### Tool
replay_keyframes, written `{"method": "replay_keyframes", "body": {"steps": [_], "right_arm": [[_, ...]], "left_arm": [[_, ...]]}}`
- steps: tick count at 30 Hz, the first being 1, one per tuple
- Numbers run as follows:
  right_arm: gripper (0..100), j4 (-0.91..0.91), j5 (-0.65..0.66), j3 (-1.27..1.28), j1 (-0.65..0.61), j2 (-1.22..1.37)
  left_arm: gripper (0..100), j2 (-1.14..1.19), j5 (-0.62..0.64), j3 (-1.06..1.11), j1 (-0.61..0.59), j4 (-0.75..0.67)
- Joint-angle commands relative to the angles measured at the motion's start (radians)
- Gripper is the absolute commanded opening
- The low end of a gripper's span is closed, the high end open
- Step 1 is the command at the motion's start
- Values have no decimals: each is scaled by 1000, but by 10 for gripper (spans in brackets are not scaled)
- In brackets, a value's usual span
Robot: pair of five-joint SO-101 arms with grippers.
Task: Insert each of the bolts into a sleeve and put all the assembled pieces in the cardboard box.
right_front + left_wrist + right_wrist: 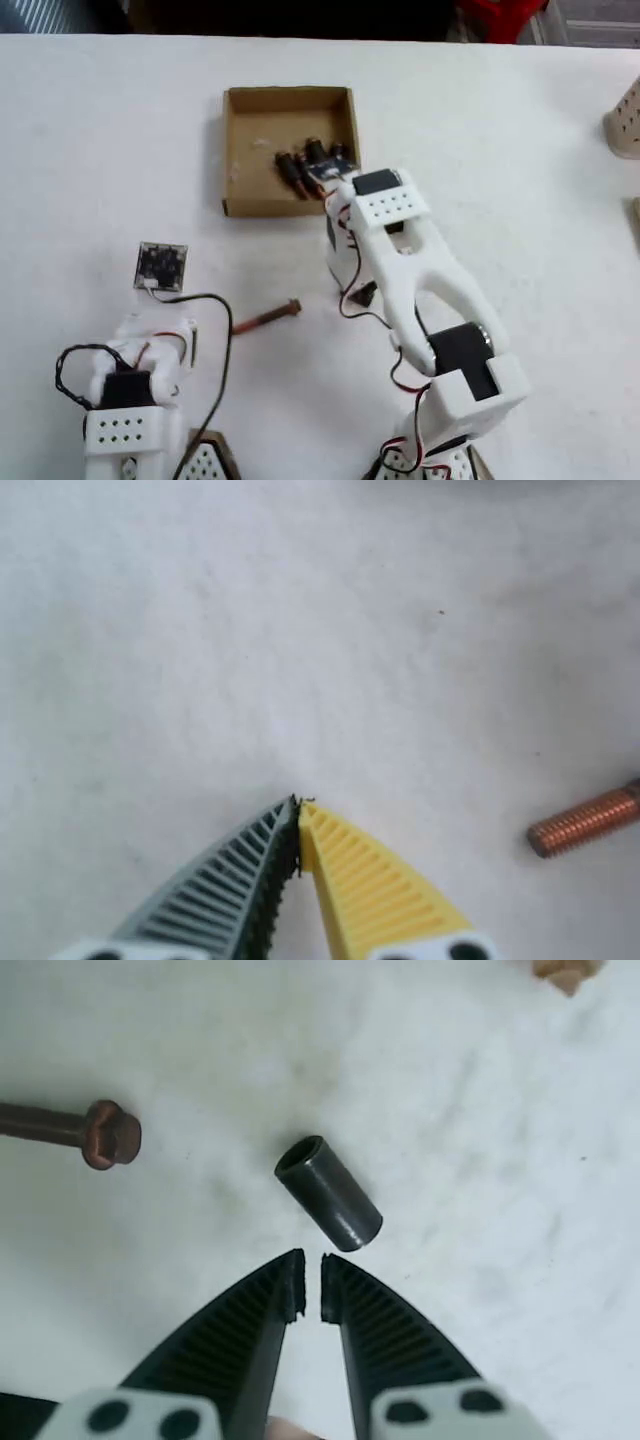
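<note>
Two claws were in view. The left claw [298, 830] was fully closed, its grey and yellow fingertips touching and gripping nothing, above the white surface [300, 630]. The threaded end of a copper-coloured bolt [585, 822] lay on the surface near it, not touching it. The right claw [312, 1285] was set narrow, with a slim gap between its black fingertips, and it was empty. A black sleeve [328, 1193] lay on its side just beyond those tips, not in contact with them and apart from the bolt's flanged head. In the high view, the bolt lay outside the cardboard box [240, 150], on the robot's side of it. Several dark assembled pieces [298, 172] lay inside the box, toward its near right corner.
</note>
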Motion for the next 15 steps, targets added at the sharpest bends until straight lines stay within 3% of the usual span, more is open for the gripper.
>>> {"method": "replay_keyframes", "body": {"steps": [1, 6, 15], "right_arm": [[21, -7, 84, -37, 7, -18], [22, -8, 345, -34, 7, -16], [92, -133, 502, 77, 2, -25]], "left_arm": [[24, -5, -6, -26, -8, 0], [24, -5, -6, -26, -8, 0], [24, -5, -6, -26, -8, 0]]}}
